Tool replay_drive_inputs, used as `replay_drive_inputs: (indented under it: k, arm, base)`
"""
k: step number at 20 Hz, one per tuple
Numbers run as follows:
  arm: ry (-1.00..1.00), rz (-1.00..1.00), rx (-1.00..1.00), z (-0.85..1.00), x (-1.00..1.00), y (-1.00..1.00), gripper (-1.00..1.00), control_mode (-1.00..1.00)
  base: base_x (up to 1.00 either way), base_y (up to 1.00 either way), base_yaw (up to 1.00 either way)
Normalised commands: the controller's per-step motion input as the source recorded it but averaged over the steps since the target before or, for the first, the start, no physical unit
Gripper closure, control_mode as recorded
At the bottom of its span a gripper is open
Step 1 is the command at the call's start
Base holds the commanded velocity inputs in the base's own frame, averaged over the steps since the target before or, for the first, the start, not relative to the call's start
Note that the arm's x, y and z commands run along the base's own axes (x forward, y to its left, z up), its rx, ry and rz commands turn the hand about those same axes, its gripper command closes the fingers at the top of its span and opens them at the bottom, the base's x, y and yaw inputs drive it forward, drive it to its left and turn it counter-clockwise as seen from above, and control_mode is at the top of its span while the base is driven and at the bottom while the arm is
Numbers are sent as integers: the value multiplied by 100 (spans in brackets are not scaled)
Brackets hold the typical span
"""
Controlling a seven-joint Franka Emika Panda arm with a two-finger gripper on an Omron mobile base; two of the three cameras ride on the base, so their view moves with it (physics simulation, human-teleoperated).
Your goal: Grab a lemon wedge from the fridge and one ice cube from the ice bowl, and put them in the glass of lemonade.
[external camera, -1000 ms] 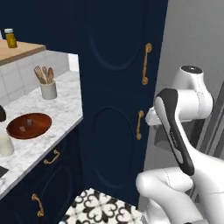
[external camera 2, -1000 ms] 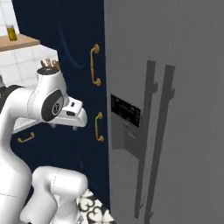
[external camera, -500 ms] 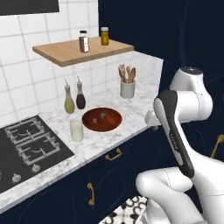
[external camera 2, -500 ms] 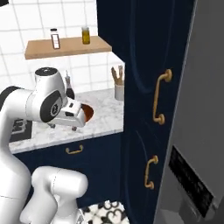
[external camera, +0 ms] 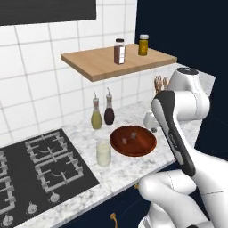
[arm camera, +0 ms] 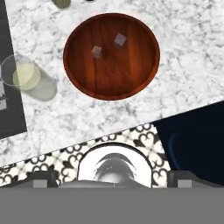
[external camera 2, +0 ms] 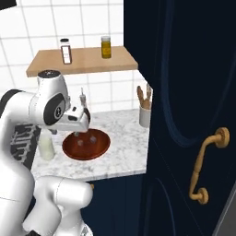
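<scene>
Lemonade glass (external camera: 103, 152) stands on the marble counter (arm camera: 192, 65) near its front edge, between the stove (external camera: 31, 171) and the ice bowl (arm camera: 111, 55). Two ice cubes (arm camera: 120, 40) lie in the bowl. The gripper (external camera 2: 84, 120) hangs short of the bowl, jaws wide and empty. No lemon wedge or ice seems to be in the glass, so both fetches are probably left. The shelf jars (external camera: 119, 51) have no readable label.

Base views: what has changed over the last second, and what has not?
The base turned left, away from the fridge and navy cabinets, so both views now face the counter with the ice bowl, the glass of lemonade and the stove. That is camera motion; nothing on the counter moved. The arm kept its folded pose, and the gripper stayed open and empty, now short of the bowl.
</scene>
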Motion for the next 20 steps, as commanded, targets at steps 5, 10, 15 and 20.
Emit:
replay_drive_inputs:
  k: [5, 10, 15, 20]
  arm:
    - [32, 16, 0, -82, 98, 0, -100, -100]
    - [10, 8, -2, -38, 100, 15, -100, -100]
    - [25, 7, 0, -51, 98, 11, -100, -100]
    - [13, 5, 0, -82, 43, 4, -100, -100]
  base:
    - [0, 0, 0]
    - [0, 0, 0]
    - [0, 0, 0]
    - [0, 0, 0]
